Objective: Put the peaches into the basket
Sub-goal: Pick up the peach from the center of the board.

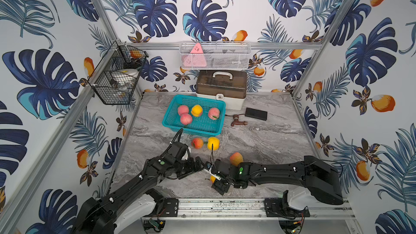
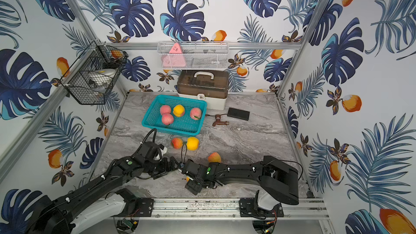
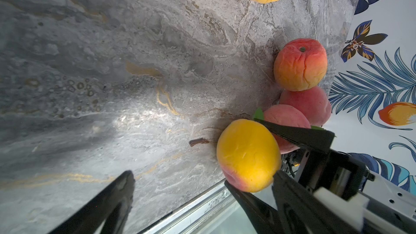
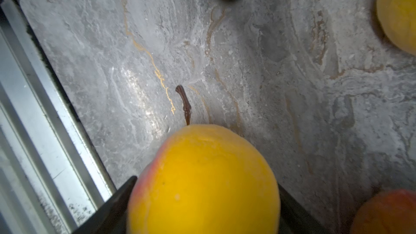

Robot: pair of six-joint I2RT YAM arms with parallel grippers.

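The teal basket (image 1: 171, 118) (image 2: 150, 118) stands at the back of the table with several peaches (image 1: 196, 110) in it. Near the front rail, my right gripper (image 1: 213, 177) (image 4: 202, 199) is closing on a yellow peach (image 4: 202, 183) (image 3: 247, 154), one finger against each side. My left gripper (image 1: 199, 165) (image 3: 180, 190) is open and holds nothing, close beside that peach. An orange-red peach (image 1: 197, 142) and a yellow peach (image 1: 213, 143) lie in front of the basket. Another orange-red peach (image 1: 236, 158) (image 3: 300, 64) lies behind my right wrist. Two pink peaches (image 3: 310, 104) beside it appear only in the left wrist view.
A brown tap (image 1: 238, 121) and a black box (image 1: 256, 113) lie right of the basket. A lidded storage box (image 1: 221, 88) stands behind it. A white mesh basket (image 1: 215, 55) and a black wire basket (image 1: 117, 75) hang on the walls. The metal rail (image 1: 225, 205) borders the front.
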